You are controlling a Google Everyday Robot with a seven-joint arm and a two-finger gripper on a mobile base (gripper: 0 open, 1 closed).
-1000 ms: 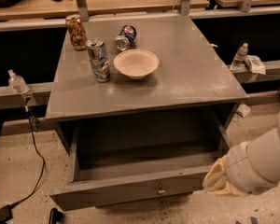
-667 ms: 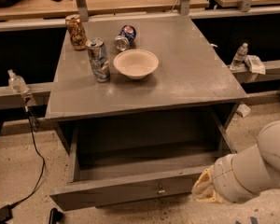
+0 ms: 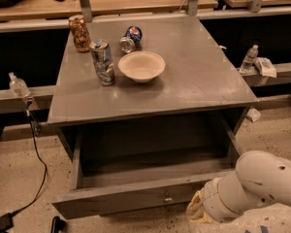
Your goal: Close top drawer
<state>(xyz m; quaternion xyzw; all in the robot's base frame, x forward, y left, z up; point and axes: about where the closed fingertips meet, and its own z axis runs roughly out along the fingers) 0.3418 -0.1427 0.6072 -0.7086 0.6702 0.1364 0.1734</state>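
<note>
The top drawer (image 3: pixel 131 199) of the grey table stands pulled out toward me, and its deep box looks empty inside. Its grey front panel carries one small metal knob (image 3: pixel 168 197) near the centre. My white arm comes in from the lower right. Its gripper (image 3: pixel 197 211) sits low at the right end of the drawer front, just right of the knob and close against the panel. The gripper's tip is in plain view left of the arm's wrist.
On the grey table top (image 3: pixel 199 76) stand a white bowl (image 3: pixel 141 65), a silver can (image 3: pixel 103 62), a brown can (image 3: pixel 79 33) and a blue can lying on its side (image 3: pixel 131 37). Plastic bottles sit on side rails at left (image 3: pixel 18 85) and right (image 3: pixel 250 58). A black cable (image 3: pixel 38 149) runs along the floor at left.
My arm has moved left and lower, bringing the gripper from beside the drawer's right corner to the front panel near the knob. The drawer has not visibly moved.
</note>
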